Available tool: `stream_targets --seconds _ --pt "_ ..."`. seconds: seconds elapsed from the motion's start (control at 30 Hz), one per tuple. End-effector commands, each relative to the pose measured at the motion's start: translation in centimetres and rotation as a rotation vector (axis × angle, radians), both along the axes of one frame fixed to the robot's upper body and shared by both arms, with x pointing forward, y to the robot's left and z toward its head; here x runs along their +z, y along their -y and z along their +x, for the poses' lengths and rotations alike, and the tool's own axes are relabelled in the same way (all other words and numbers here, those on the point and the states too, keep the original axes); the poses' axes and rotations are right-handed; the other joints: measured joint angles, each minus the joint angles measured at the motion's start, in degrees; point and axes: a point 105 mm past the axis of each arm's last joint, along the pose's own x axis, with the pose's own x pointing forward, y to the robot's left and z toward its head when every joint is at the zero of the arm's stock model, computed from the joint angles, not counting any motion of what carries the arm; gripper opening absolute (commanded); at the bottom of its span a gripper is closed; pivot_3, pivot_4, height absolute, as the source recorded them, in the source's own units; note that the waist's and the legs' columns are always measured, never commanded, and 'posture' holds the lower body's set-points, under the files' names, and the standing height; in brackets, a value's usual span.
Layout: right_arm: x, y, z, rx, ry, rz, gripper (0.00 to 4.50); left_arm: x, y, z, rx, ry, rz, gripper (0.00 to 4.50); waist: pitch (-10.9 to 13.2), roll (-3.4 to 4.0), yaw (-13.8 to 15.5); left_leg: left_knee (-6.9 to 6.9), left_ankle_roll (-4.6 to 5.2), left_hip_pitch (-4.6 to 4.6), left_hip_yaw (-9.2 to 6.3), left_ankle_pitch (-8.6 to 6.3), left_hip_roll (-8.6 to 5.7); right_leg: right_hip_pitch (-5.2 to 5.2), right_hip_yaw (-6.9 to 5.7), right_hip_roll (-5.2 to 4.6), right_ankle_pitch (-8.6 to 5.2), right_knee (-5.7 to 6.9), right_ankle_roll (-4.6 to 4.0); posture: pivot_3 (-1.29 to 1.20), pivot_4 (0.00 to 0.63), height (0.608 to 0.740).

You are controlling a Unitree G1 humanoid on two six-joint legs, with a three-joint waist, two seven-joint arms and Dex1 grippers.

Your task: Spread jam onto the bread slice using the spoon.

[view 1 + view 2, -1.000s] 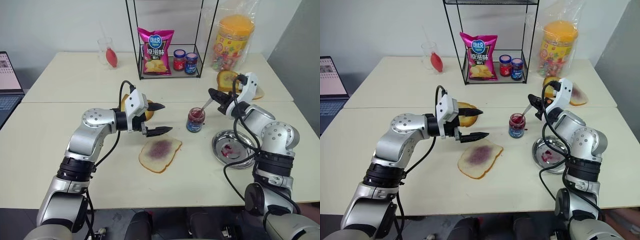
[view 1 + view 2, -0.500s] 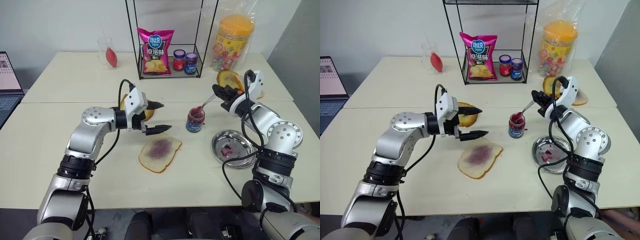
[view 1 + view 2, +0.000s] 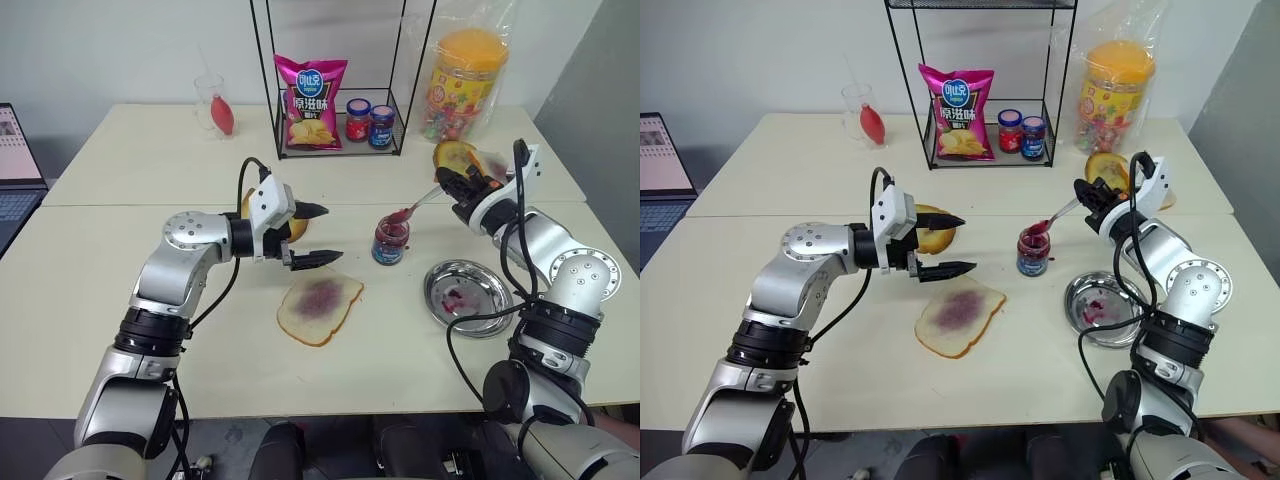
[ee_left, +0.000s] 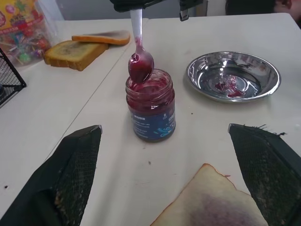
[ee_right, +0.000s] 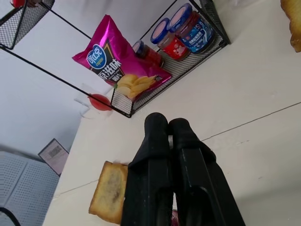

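Jam (image 4: 149,89) sits in its small clear glass jar (image 3: 390,241) near the middle of the front table (image 3: 90,330), and I see a red blob of it on the bowl of the spoon (image 4: 140,63), which hangs just above the jar mouth. My right gripper (image 3: 458,185) has its 2 fingers pinched together on the spoon's slim handle, which slants down from the gripper toward the jar. My left gripper (image 3: 312,236) hovers on the other side of the jar with its fingers spread wide and nothing between them; in the left wrist view the jar stands between the 2 fingertips (image 4: 77,155) but farther off, not touching either.

Below the left gripper lies the bread slice (image 3: 320,307), flat on the table with a purple smear at its centre. Right of the jar, a steel plate (image 3: 468,296) holds a few red jam streaks. On the back table a wire rack (image 3: 335,135) holds a pink chip bag (image 3: 312,102) and 2 small jars (image 3: 369,122) with blue lids. Beside the rack stands a yellow-lidded tub (image 3: 466,84) in a clear bag.

A toasted slice (image 3: 932,229) is mostly hidden behind my left gripper. The bread (image 4: 75,52) behind my right gripper is partly covered in the head views. In the right wrist view I cannot make out the spoon behind the closed fingers (image 5: 153,160).
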Motion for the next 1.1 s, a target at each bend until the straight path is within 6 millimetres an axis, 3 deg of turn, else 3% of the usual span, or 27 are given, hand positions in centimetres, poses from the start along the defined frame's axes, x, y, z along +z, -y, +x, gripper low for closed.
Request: stream_targets --seconds 0.03,0.27,0.4,0.67,0.8,0.97,1.1 --pt "3.9 -1.7 -1.5 0.082 0.123 0.009 0.03 1.6 -0.7 -0.3 -0.015 0.051 -0.004 4.50 0.00 0.00 -0.08 0.00 0.00 0.00 0.00 0.00 0.00 0.00 0.00 0.00 0.00 0.00 0.00 0.00 0.150 0.740" --pt "5.2 -6.9 -3.0 0.279 0.171 -0.054 0.03 -0.5 0.2 -3.1 -0.058 -0.032 -0.017 4.50 -0.01 0.02 -0.37 -0.02 0.00 0.01 0.00 0.00 0.04 -0.01 0.01 0.00 0.00 -0.01 0.00 0.00 0.150 0.740" --pt "4.0 -10.1 -4.4 0.410 0.197 -0.189 0.03 -3.1 -1.9 -6.3 -0.042 -0.129 0.034 4.50 0.00 0.03 -0.47 -0.06 0.01 0.01 -0.02 0.00 0.07 -0.04 0.00 0.01 -0.01 -0.01 -0.01 0.00 0.150 0.740" --pt "0.8 -13.2 -6.9 0.566 0.259 -0.401 0.03 -4.8 -5.6 -10.3 0.126 -0.249 0.006 4.50 0.00 0.03 -0.13 -0.04 0.01 -0.01 -0.17 -0.01 0.14 0.01 -0.17 -0.08 -0.23 -0.03 -0.12 0.00 0.150 0.740" --pt "-0.1 -14.1 -7.6 0.601 0.369 -0.550 0.03 -5.5 -5.8 -11.8 0.148 -0.273 0.019 4.50 0.01 0.03 -0.04 -0.02 0.01 0.01 -0.19 0.00 0.10 0.01 -0.22 -0.08 -0.36 -0.02 -0.02 0.00 0.150 0.740" --pt "-1.4 -15.2 -8.1 0.645 0.436 -0.586 0.03 -6.1 -5.4 -12.5 0.174 -0.295 0.002 4.50 -0.01 0.00 -0.06 -0.01 0.00 0.07 -0.20 0.00 0.10 0.04 -0.24 -0.05 -0.36 -0.01 -0.02 0.00 0.150 0.740" --pt "-1.0 -16.1 -8.6 0.668 0.497 -0.542 0.03 -6.3 -5.7 -12.7 0.195 -0.300 0.001 4.50 -0.01 0.00 -0.07 -0.02 0.00 0.05 -0.18 0.00 0.10 0.02 -0.23 -0.05 -0.37 -0.01 -0.02 0.00 0.150 0.740"
